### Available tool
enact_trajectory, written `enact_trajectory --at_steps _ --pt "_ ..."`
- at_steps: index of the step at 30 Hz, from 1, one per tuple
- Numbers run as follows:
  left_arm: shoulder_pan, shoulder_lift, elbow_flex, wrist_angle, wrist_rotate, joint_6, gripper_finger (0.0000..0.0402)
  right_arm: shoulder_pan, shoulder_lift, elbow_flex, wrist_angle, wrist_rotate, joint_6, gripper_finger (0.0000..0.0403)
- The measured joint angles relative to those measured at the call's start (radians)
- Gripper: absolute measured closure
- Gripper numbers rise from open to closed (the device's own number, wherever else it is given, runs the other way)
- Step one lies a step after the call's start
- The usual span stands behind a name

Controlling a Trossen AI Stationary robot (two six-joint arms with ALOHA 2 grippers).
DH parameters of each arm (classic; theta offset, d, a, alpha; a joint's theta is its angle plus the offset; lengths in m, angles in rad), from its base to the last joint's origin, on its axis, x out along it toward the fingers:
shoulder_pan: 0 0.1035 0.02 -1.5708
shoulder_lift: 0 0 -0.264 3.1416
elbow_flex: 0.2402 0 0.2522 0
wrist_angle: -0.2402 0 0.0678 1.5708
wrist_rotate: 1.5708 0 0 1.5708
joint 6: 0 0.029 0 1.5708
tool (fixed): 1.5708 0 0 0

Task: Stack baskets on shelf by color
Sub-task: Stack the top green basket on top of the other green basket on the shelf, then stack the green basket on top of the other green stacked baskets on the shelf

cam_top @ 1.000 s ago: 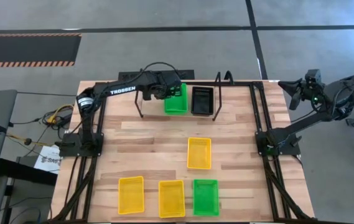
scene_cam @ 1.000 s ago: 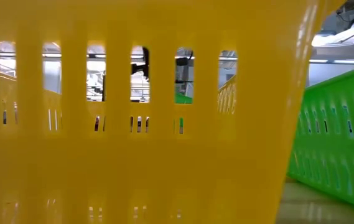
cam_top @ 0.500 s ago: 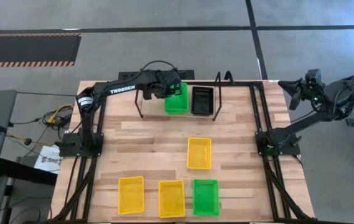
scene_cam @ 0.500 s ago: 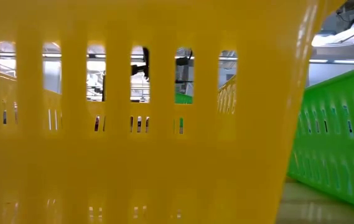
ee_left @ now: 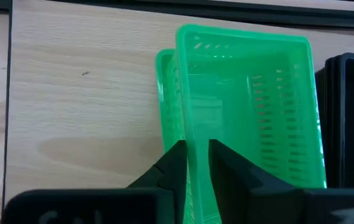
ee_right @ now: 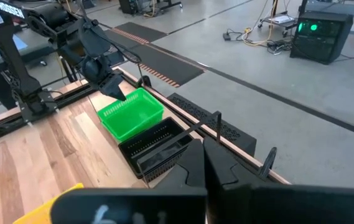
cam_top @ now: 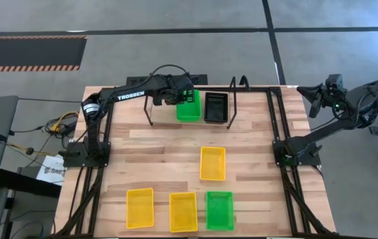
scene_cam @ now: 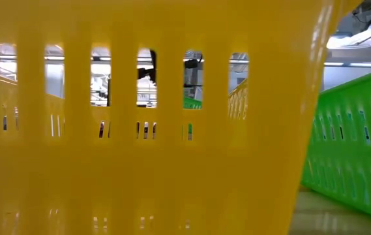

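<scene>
Grey floor (cam_top: 175, 60) with dark seams, a hazard-striped mat (cam_top: 29, 53), perhaps 1 green-lit cabinet (ee_right: 320, 34).

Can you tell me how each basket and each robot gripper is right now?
Green basket on the shelf: nested in another green one, its wall between the left gripper's fingers.
Black basket: on the shelf, untouched.
Three yellow baskets: on the table, loose.
Front green basket: on the table, loose.
Left gripper: straddling the basket wall.
Right gripper: shut, off to the side.

Even bright overhead light; low view blocked by blurred yellow basket (scene_cam: 139, 163).
</scene>
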Motion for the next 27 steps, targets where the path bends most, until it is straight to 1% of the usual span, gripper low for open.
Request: enact_trajectory --at_steps 5,10,15,20,22,25,27 --pt "0.000 0.000 0.007 -0.007 0.006 0.008 0.0335 0.000 0.000 0.000 0.000 -0.002 0.000 0.0402" --pt "0.000 0.000 0.074 -0.030 -0.008 0.037 0.0339 0.000 0.000 0.000 0.000 -0.004 0.000 0.0402" --pt "-0.008 -0.001 0.163 -0.115 -0.076 0.065 0.0362 0.000 0.000 0.000 0.000 -0.005 -0.001 0.0402" --pt "-0.032 -0.003 0.179 -0.175 -0.076 0.089 0.0397 0.000 0.000 0.000 -0.002 -0.005 -0.003 0.0402" --pt "-0.048 -0.003 0.179 -0.246 -0.083 0.064 0.0398 0.000 0.000 0.000 -0.003 -0.005 -0.003 0.0402" --pt "-0.076 -0.003 0.146 -0.316 -0.146 -0.005 0.0401 0.000 0.000 0.000 -0.004 -0.005 -0.003 0.0402" --pt "-0.088 -0.002 0.129 -0.347 -0.168 -0.044 0.0401 0.000 0.000 0.000 -0.004 -0.005 -0.003 0.0402"
